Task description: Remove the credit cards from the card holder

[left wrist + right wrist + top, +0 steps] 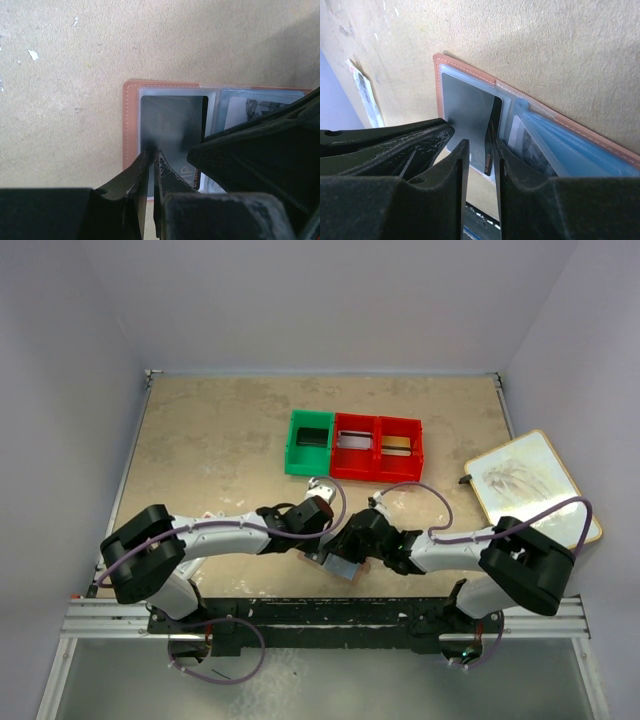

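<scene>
The card holder [131, 125] lies open at mid near edge of the table [220, 440] — probably light, floppy, slick-sleeved — left gripper [151, 152] pinched shut on its sleeve, right gripper [482, 150] fingers slightly apart over the stiff dark card [172, 125], best gripped by its exposed edge.

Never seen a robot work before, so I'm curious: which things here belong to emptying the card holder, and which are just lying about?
For the job:
card holder, lying open
dark card in its clear sleeve

Lying about:
green bin
red bins, perhaps meant for cards, I cannot tell
board with a sketch, off to the right
</scene>
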Controlling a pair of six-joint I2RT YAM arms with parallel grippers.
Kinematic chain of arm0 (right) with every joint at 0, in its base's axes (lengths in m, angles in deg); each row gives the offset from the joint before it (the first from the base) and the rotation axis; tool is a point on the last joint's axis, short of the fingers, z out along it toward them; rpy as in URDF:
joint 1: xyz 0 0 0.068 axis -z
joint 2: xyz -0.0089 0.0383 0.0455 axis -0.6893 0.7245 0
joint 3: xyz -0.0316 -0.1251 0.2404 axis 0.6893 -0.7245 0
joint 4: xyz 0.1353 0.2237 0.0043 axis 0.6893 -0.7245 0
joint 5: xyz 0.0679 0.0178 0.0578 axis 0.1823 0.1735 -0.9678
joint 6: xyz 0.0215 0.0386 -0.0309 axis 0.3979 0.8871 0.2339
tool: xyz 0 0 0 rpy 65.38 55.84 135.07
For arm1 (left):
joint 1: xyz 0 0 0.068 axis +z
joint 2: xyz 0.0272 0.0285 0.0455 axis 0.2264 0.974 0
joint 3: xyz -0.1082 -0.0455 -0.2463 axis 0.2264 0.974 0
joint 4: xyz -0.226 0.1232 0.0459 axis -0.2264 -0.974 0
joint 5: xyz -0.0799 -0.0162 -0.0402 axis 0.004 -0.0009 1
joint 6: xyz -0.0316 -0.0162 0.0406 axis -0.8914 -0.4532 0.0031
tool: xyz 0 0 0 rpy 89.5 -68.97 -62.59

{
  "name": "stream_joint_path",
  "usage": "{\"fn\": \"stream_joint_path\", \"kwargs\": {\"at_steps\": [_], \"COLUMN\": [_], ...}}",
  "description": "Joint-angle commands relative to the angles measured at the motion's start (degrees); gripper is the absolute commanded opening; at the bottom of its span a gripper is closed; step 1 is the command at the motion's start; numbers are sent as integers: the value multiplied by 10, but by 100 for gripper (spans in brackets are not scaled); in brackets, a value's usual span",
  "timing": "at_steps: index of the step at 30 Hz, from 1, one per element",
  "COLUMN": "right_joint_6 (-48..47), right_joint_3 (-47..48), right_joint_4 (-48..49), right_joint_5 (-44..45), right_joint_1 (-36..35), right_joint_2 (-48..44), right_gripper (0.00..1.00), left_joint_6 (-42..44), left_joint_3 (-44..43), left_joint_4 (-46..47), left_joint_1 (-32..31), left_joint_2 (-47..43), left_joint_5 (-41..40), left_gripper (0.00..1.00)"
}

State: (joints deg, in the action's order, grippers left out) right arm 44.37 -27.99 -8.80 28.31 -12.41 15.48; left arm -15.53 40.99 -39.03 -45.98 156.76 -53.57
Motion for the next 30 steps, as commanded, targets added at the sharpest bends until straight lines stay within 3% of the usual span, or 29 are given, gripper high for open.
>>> {"fn": "stream_joint_path", "kwargs": {"at_steps": [1,8,16,30], "right_joint_6": [28,18,-17,-19], "right_joint_3": [-19,-75,-51,-85], "right_joint_4": [-10,89,19,186], "right_joint_5": [11,-11,-6,-58], "right_joint_1": [6,28,44,45], "right_joint_2": [33,13,12,61], "right_gripper": [29,26,28,19], "left_joint_6": [-18,-38,-73,-89], "left_joint_3": [-6,13,35,51], "left_joint_4": [-8,-8,-10,-3], "left_joint_1": [-6,-12,-17,-17], "left_joint_2": [4,14,7,-1], "left_joint_5": [-32,-41,-65,-57], "left_gripper": [4,0,0,0]}}
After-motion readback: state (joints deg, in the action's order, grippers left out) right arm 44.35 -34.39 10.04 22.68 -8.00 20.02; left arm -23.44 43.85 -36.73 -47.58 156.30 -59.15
